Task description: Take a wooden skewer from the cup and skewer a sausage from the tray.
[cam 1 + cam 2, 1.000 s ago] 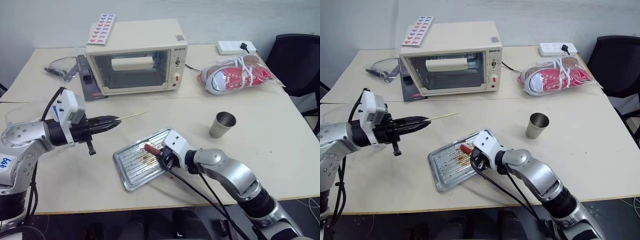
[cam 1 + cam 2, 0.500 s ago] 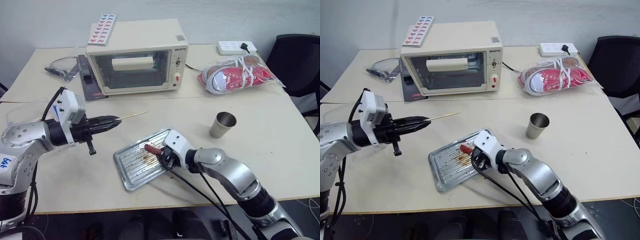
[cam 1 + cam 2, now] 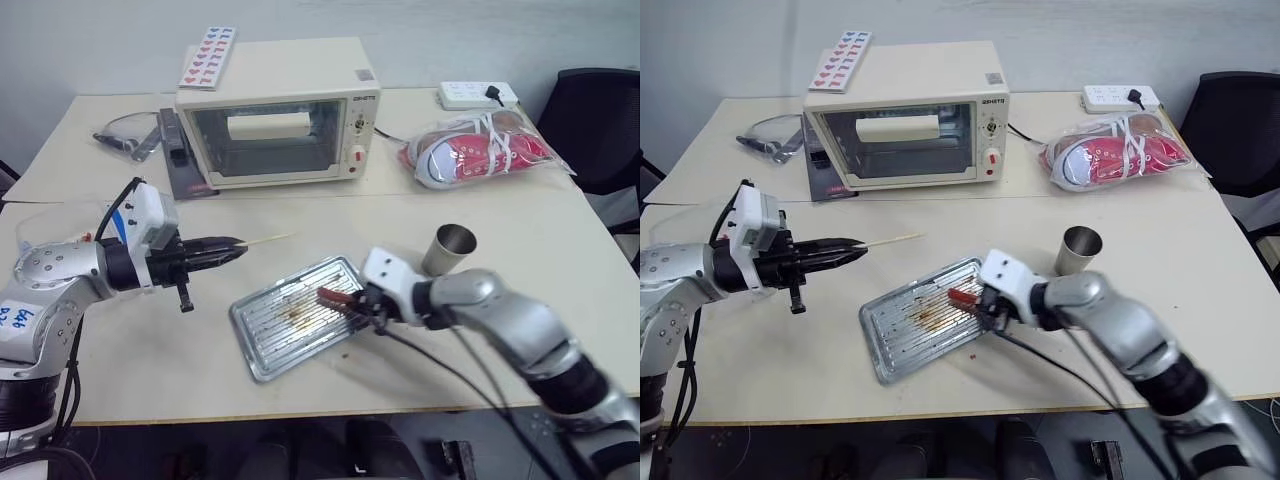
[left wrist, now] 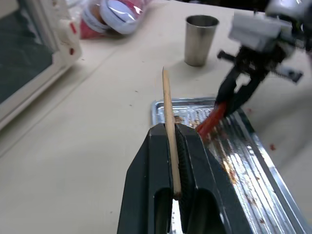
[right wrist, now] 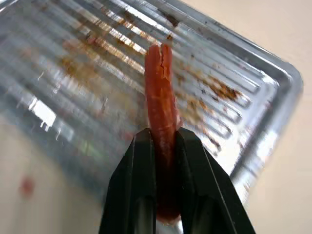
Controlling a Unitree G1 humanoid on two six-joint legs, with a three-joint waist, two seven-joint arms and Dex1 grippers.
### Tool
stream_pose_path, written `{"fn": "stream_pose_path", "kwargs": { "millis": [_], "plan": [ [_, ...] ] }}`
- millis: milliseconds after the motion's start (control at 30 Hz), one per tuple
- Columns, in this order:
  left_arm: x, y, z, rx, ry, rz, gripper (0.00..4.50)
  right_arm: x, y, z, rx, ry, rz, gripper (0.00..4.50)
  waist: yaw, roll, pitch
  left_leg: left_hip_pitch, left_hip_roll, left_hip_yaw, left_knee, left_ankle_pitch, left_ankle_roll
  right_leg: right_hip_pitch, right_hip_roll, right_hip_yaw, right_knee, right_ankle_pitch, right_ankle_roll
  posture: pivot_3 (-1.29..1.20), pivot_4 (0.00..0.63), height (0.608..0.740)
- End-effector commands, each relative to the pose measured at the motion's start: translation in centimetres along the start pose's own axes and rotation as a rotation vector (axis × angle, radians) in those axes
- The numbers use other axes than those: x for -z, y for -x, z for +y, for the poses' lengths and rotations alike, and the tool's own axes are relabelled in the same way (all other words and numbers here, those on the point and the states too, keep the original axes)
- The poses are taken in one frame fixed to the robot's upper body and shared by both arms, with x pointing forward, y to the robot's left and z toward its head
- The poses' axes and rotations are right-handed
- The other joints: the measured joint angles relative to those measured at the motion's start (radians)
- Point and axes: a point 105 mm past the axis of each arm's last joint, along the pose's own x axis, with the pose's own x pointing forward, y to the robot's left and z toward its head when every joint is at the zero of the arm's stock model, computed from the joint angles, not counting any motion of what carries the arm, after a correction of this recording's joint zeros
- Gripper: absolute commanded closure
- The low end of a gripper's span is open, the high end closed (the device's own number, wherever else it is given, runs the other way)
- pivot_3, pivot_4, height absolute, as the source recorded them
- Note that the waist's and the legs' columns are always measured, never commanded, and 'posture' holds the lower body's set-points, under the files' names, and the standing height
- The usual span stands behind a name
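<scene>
- Nearest you, towards the table's front edge, the tray (image 3: 262, 340) lies askew; its ribbed floor carries brown grease stains and no food rests flat on it.
- Your right gripper (image 3: 362, 303) hangs over the tray's right end, its two black fingers (image 5: 139, 190) pinched tight on the sausage (image 5: 161, 102). The sausage sticks out past the fingertips, its split free end over the stained ribs. You can't tell whether that tip touches the floor.
- The right forearm comes in from the table's front right, the gripper pointing left and somewhat downward.
- Your left gripper (image 3: 225, 247) sits left of the tray, above the bare table (image 3: 560, 260), pointing roughly level towards the right. Its fingers are fully closed on the wooden skewer (image 4: 168, 122), which runs between the pads and juts out beyond them, pointed end aimed towards the middle of the table.
- Skewer tip and sausage are well apart.
- Farther back and right of the tray, the cup (image 3: 452, 248) stands upright; you can't see into it.
- Along the far side stand a cream toaster oven (image 3: 275, 110) with its door shut, and a clear bag (image 3: 487, 150) holding red shoes near the far right corner.
</scene>
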Motion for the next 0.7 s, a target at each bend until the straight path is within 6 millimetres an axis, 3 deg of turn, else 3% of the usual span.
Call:
{"fn": "stream_pose_path", "kwargs": {
  "millis": [33, 100, 167, 400, 700],
  "plan": [
    [-1.1, 0.3, -0.3, 0.084, -0.05, 0.01, 4.5, -2.3, 3.6, 1.3, -0.16, 0.102, -0.058, 4.23, -0.003, 0.0, 0.0, 0.0, 0.001, 0.0, 0.0, 0.0, 0.0, 0.0, 0.0, 0.0, 0.0, 0.0, 0.0, 0.0, 0.15, 0.74],
    [-1.4, 0.2, -1.3, 0.192, -0.042, 0.03, 4.5, -3.3, 6.1, 1.2, -0.216, 0.089, -0.07, 4.23, -0.004, 0.0, 0.0, 0.0, 0.001, 0.0, 0.0, 0.0, 0.0, 0.0, 0.001, 0.0, 0.0, 0.0, 0.0, 0.0, 0.15, 0.74],
    [-1.5, -0.1, -2.2, 0.265, -0.053, 0.04, 4.5, -4.3, 7.0, 1.1, -0.231, 0.067, -0.095, 4.23, -0.005, 0.001, 0.002, 0.0, 0.001, 0.001, 0.0, 0.0, 0.0, 0.0, 0.001, 0.001, 0.0, 0.0, 0.0, 0.0, 0.15, 0.74],
    [-2.3, -1.6, -3.1, 0.316, -0.084, -0.012, 4.5, -6.1, 6.8, 1.1, -0.235, 0.014, -0.163, 4.23, 0.001, 0.0, 0.002, 0.0, 0.002, 0.001, 0.001, 0.0, 0.0, 0.0, 0.0, 0.001, 0.001, 0.0, 0.0, 0.0, 0.15, 0.74],
    [-3.3, -1.9, -2.6, 0.299, -0.114, -0.036, 4.5, -6.0, 6.4, 1.0, -0.213, 0.012, -0.164, 4.23, 0.003, 0.0, 0.002, -0.001, 0.001, 0.001, 0.002, 0.0, 0.0, 0.0, 0.0, 0.001, 0.001, 0.0, 0.0, 0.0, 0.15, 0.74]
  ]
}}
